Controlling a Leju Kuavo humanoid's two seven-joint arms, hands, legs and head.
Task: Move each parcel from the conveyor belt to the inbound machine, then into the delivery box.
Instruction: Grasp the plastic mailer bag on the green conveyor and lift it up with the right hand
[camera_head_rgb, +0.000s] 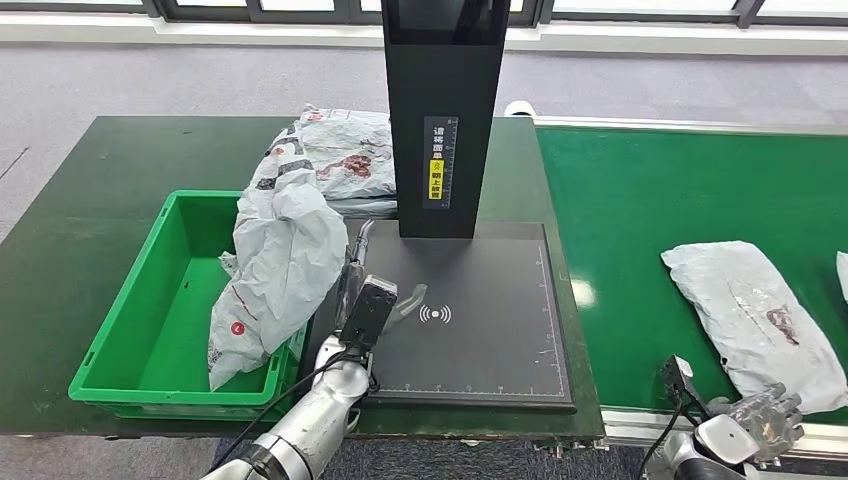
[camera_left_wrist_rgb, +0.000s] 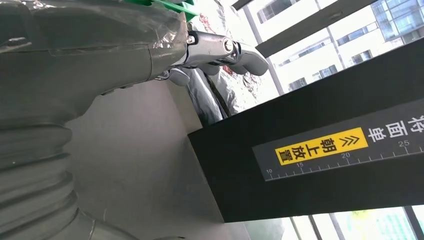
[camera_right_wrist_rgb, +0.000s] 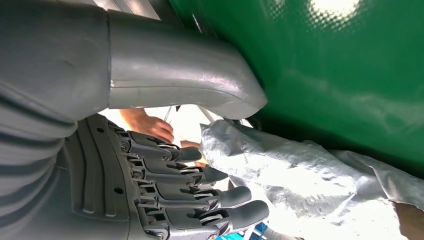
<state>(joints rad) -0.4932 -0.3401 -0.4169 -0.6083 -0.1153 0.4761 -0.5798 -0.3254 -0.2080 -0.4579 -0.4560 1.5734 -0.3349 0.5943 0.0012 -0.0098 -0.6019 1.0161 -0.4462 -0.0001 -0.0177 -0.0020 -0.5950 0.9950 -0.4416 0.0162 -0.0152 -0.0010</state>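
Note:
A white parcel (camera_head_rgb: 283, 262) hangs over the right rim of the green delivery box (camera_head_rgb: 130, 330), partly inside it. Just right of that parcel is my left hand (camera_head_rgb: 362, 285), at the left edge of the black inbound machine's plate (camera_head_rgb: 480, 320). Its fingers (camera_left_wrist_rgb: 220, 47) are stretched out and hold nothing. On the green conveyor belt (camera_head_rgb: 650, 190) lies another white parcel (camera_head_rgb: 752, 318). At that parcel's near end sits my right hand (camera_head_rgb: 765, 415), open, with its fingertips (camera_right_wrist_rgb: 235, 205) close to the crinkled plastic (camera_right_wrist_rgb: 310, 180).
A further pile of white parcels (camera_head_rgb: 335, 155) lies on the dark table (camera_head_rgb: 120, 180) behind the box, left of the machine's black column (camera_head_rgb: 445, 110). A white parcel edge (camera_head_rgb: 843, 275) shows at the belt's far right.

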